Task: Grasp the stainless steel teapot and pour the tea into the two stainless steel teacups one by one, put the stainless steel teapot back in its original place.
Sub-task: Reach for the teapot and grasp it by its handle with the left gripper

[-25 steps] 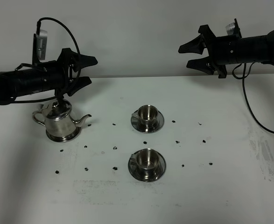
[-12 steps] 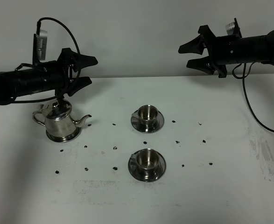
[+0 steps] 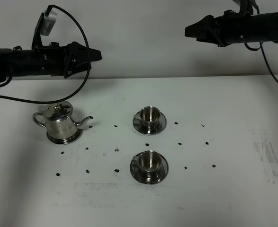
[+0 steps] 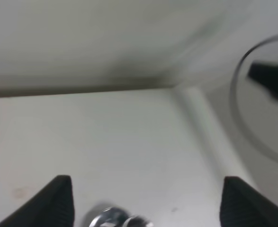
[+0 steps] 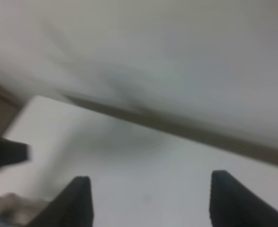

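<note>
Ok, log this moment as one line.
stage: before grasp | left gripper: open, high, clear of teapot | right gripper: open, high | teapot: upright on table | far cup, near cup: untouched

The exterior high camera looks down from the front side, far enough to see the whole counter (image 3: 214, 203) and the back wall (image 3: 143, 33). The two wrist cameras look forward past the left tool (image 4: 148, 203) and the right tool (image 5: 153, 198), from lower, and both are blurred. All three views share the line where counter meets wall.
</note>
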`<state>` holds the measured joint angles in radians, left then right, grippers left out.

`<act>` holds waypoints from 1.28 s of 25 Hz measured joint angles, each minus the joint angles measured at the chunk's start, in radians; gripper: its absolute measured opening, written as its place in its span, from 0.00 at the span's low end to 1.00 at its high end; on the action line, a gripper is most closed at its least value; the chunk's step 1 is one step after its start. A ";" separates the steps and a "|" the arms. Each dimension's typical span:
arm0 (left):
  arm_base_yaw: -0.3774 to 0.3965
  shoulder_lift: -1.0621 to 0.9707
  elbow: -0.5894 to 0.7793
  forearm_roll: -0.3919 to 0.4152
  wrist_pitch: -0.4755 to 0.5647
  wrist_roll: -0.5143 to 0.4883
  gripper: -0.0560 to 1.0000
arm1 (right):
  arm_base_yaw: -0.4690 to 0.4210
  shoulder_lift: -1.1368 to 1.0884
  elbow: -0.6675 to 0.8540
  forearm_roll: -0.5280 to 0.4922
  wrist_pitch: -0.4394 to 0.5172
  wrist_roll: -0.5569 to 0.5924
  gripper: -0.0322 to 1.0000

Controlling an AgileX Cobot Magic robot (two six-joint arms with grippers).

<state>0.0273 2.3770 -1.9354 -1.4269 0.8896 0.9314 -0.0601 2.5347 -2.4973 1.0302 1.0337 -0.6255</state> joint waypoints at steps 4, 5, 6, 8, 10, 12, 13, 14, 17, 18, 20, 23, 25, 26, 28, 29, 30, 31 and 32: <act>0.000 0.000 -0.138 0.243 0.009 -0.118 0.62 | 0.000 0.000 -0.083 -0.177 0.007 -0.004 0.51; 0.000 0.000 -0.173 0.304 0.017 -0.147 0.61 | 0.000 0.000 -0.101 -0.232 0.011 -0.004 0.50; 0.000 0.000 -0.200 0.354 0.026 -0.170 0.60 | 0.001 0.000 -0.113 -0.285 0.013 -0.004 0.50; -0.001 -0.001 -0.259 0.471 0.056 -0.221 0.60 | 0.006 0.000 -0.128 -0.365 0.013 -0.004 0.50; -0.008 -0.005 -0.298 0.591 0.100 -0.262 0.60 | 0.012 -0.002 -0.129 -0.438 0.022 0.006 0.50; -0.024 -0.023 -0.308 0.728 0.131 -0.300 0.60 | 0.022 -0.012 -0.127 -0.515 0.039 0.035 0.50; -0.029 -0.033 -0.308 0.771 0.134 -0.317 0.60 | 0.027 -0.027 -0.118 -0.564 0.044 0.049 0.50; -0.031 -0.047 -0.308 0.804 0.136 -0.327 0.60 | 0.032 -0.049 -0.100 -0.611 0.049 0.060 0.50; -0.033 -0.106 -0.305 0.847 0.138 -0.347 0.59 | 0.045 -0.141 -0.036 -0.699 0.052 0.075 0.49; -0.033 -0.135 -0.295 0.858 0.138 -0.351 0.59 | 0.048 -0.171 -0.015 -0.707 0.053 0.085 0.49; -0.035 -0.203 -0.246 0.881 0.136 -0.353 0.59 | 0.048 -0.238 0.017 -0.709 0.058 0.106 0.49; -0.040 -0.319 -0.136 0.933 0.111 -0.353 0.59 | 0.048 -0.326 0.054 -0.702 0.097 0.117 0.49; -0.040 -0.409 -0.043 0.973 0.080 -0.353 0.59 | 0.048 -0.379 0.082 -0.664 0.122 0.119 0.49; -0.040 -0.456 0.013 0.995 0.057 -0.353 0.59 | 0.048 -0.407 0.100 -0.644 0.133 0.119 0.48; -0.040 -0.543 0.124 1.027 0.004 -0.349 0.59 | 0.048 -0.461 0.135 -0.592 0.162 0.115 0.48; -0.040 -0.590 0.187 1.036 -0.032 -0.341 0.59 | 0.048 -0.484 0.159 -0.570 0.171 0.105 0.48; -0.040 -0.636 0.252 1.043 -0.073 -0.330 0.59 | 0.048 -0.511 0.186 -0.542 0.179 0.089 0.48; -0.040 -0.671 0.303 1.048 -0.109 -0.322 0.59 | 0.048 -0.539 0.214 -0.511 0.181 0.072 0.47; -0.040 -0.711 0.362 1.055 -0.152 -0.314 0.59 | 0.048 -0.567 0.252 -0.483 0.183 0.053 0.47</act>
<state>-0.0130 1.6659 -1.5736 -0.3714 0.7373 0.6176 -0.0118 1.9674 -2.2452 0.5468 1.2171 -0.5723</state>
